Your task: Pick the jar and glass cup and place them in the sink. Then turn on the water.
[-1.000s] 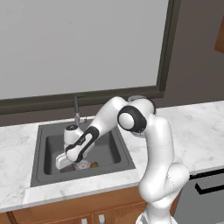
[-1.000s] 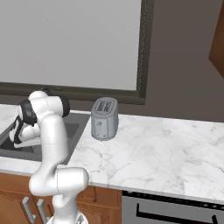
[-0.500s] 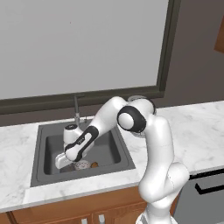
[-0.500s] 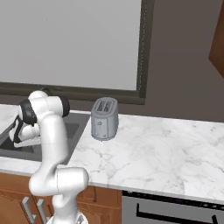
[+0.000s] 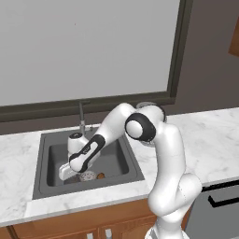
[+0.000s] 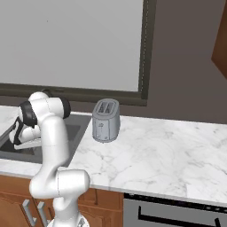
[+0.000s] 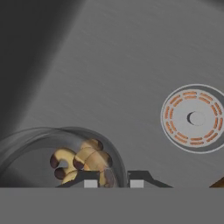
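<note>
- The jar [image 7: 65, 159], with brown bits inside, is sitting low in the sink [image 5: 116, 161], near the round drain [image 7: 195, 118].
- The fingers [image 7: 113, 181] are standing narrow at the jar's rim; I cannot tell if they are gripping it.
- A toaster [image 6: 106, 120] is standing on the counter [image 6: 168, 155].

readable text: none that I can see | labels, brands: none | numbers, signs: none | checked: all three of my views
</note>
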